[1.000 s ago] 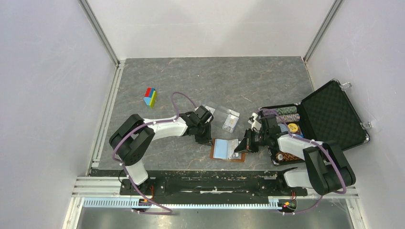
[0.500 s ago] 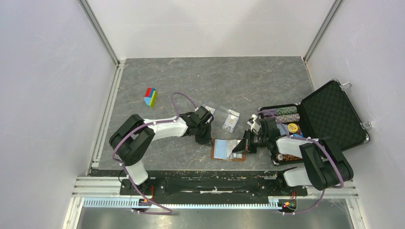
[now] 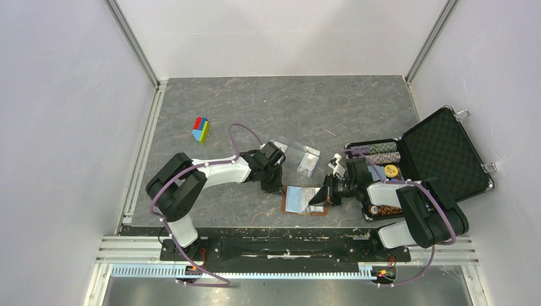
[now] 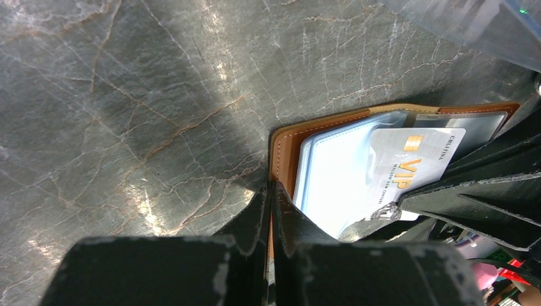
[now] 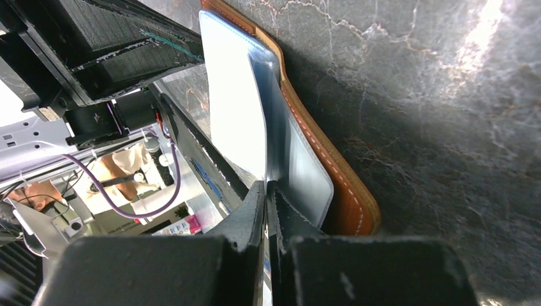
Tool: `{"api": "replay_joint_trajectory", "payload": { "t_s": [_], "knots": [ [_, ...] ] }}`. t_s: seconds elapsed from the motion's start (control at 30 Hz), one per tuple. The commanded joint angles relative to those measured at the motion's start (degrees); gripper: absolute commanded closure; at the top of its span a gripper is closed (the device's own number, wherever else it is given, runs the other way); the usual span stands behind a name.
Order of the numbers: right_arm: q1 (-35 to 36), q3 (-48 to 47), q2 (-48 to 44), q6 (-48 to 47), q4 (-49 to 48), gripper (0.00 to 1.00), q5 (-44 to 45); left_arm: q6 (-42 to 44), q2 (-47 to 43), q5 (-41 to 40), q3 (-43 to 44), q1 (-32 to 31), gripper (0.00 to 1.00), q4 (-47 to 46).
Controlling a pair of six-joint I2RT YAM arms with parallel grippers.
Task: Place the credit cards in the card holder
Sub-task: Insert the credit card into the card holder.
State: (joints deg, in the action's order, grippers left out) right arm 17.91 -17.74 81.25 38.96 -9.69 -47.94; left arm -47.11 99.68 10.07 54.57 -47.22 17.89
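Bright overhead light; glare on tabletop (image 4: 150, 213) in wrist cams, fg blurry, soft shadows.

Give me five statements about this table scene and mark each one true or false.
1. The card holder lies open on the table. True.
2. The left fingers are spread wide above it. False: they are shut on its leather edge.
3. The black case is closed. False: its lid stands open.
4. The VIP card lies over the open card holder. True.
5. The coloured block sits inside the black case. False: it is on the table, far to the left.
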Motion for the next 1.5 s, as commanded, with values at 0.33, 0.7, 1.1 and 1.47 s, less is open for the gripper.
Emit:
{"api": "replay_joint_trajectory", "payload": {
  "t_s": [0.33, 0.7, 1.1, 1.47],
  "knots": [
    [0.6, -7.3, -1.0, -10.5, 9.6, 1.0, 8.6, -1.9, -0.1, -1.2, -1.2, -1.3, 0.95, 1.1],
    [1.2, -3.2, 0.5, -6.9, 4.6, 1.0, 5.6, -3.2, 0.3, -0.1, -1.1, -1.3, 0.95, 0.0],
    [1.1, -1.2, -6.9, -0.6, 6.1, 1.0, 9.9, -5.0, -0.3, -0.2, -2.4, -1.4, 0.96, -1.2],
    [1.1, -3.3, -8.5, -2.8, 13.5, 1.0, 12.7, -5.0, 0.1, -0.2, -2.3, -1.4, 0.97, -1.1]
  ]
}}
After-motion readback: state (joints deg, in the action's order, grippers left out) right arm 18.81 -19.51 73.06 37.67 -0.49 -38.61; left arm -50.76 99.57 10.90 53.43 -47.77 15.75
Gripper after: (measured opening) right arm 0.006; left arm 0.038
